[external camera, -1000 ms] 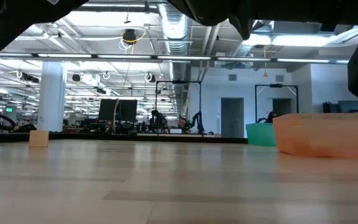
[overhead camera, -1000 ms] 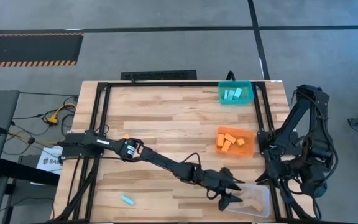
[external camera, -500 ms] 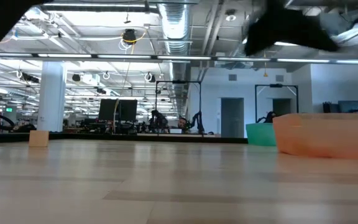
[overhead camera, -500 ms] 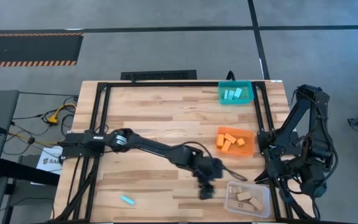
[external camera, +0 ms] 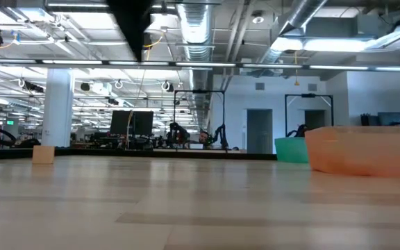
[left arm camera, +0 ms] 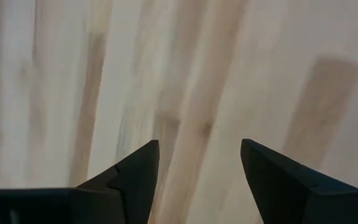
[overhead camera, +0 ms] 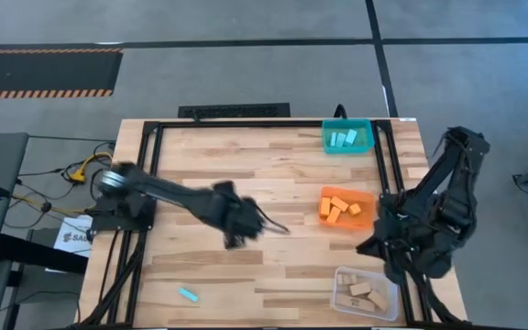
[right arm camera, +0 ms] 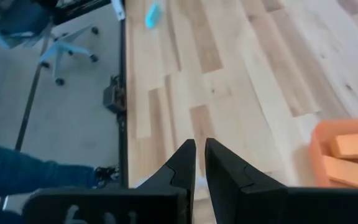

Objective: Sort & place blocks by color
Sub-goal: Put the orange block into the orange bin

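Left hand empty over mid-table, fingers apart, right hand nearly together, cyan block loose, teal bin cyan blocks, orange bin orange blocks, clear bin tan blocks

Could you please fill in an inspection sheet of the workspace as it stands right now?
Surface: wooden table, bare over most of its area.
Job's things: teal bin holds light blue blocks; orange bin holds orange blocks; clear bin holds tan blocks; one light blue block lies loose near the front left edge.
Clutter: nothing seen.
Grippers: left gripper open and empty over mid-table; right gripper nearly closed, empty, at the table's right edge.
Cables: yellow and dark cables left of the table.
Surroundings: open hall; office chair and a blue sleeve beyond the table.
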